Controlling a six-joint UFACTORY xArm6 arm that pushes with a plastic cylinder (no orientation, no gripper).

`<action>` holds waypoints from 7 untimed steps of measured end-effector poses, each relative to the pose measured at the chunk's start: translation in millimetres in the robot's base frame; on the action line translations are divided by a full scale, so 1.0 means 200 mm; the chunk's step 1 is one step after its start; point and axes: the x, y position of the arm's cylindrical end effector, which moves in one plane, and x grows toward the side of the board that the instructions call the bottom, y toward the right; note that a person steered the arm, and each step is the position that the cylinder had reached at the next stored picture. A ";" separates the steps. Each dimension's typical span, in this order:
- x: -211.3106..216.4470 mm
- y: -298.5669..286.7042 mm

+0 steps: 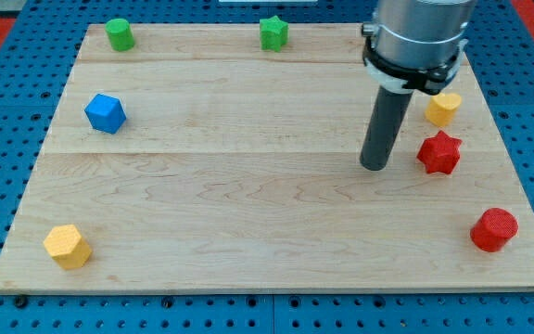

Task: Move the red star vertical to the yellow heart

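The red star (439, 153) lies at the view's right, just below the yellow heart (443, 109) and nearly in line with it. My tip (375, 166) rests on the board to the left of the red star, a short gap apart from it. The rod rises from the tip toward the view's top, and the arm's body covers the board's top right part.
A red cylinder (494, 229) sits at the bottom right. A yellow hexagon (68, 246) is at the bottom left, a blue block (105, 113) at the left, a green cylinder (119, 34) at the top left, a green star (273, 33) at the top middle.
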 end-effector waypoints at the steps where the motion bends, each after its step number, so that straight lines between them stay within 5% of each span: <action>1: -0.11 0.10; 4: 0.15 0.22; 7: 0.02 0.37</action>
